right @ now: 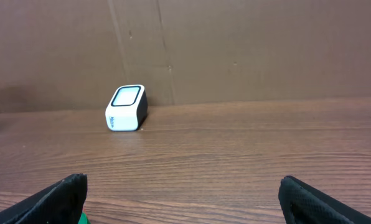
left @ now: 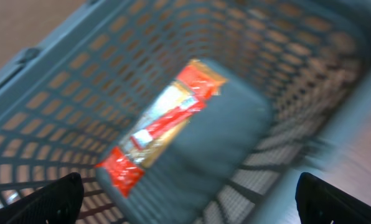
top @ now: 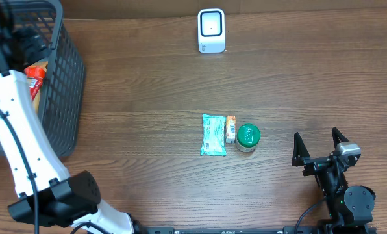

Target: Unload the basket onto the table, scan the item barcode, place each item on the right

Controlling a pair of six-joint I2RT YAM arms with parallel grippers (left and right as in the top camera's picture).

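A red and orange snack packet (left: 164, 124) lies on the floor of the dark mesh basket (left: 285, 68). My left gripper (left: 188, 196) hangs over it, jaws wide open and nothing between them. In the overhead view the packet (top: 36, 75) shows inside the basket (top: 67, 84) at the far left. The white barcode scanner (top: 211, 30) stands at the back middle of the table, and the right wrist view shows the scanner (right: 127, 107) too. My right gripper (top: 317, 138) rests open near the front right, holding nothing.
A teal packet (top: 213, 135), a small orange box (top: 230, 129) and a green-lidded can (top: 248, 137) lie side by side mid-table, left of my right gripper. A brown cardboard wall (right: 235, 50) runs behind the scanner.
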